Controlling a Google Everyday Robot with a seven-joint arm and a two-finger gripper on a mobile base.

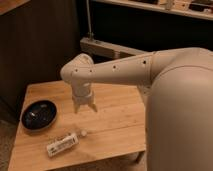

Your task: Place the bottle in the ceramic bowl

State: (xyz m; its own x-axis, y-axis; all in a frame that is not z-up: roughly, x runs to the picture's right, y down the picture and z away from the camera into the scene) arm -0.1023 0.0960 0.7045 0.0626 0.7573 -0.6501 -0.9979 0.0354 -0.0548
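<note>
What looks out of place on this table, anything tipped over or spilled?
The bottle lies on its side near the front edge of the wooden table, cap end toward the right, not standing. Nothing looks spilled. The ceramic bowl sits level at the left, and the gripper hangs open above the table behind the bottle.

This looks like an indoor room, an office or lounge rather than a kitchen. A low wooden table stands on speckled carpet before dark wood panelling. A pale shelf runs above, and a thin metal pole rises behind. The gripper hangs well above the table, fingers apart.
</note>
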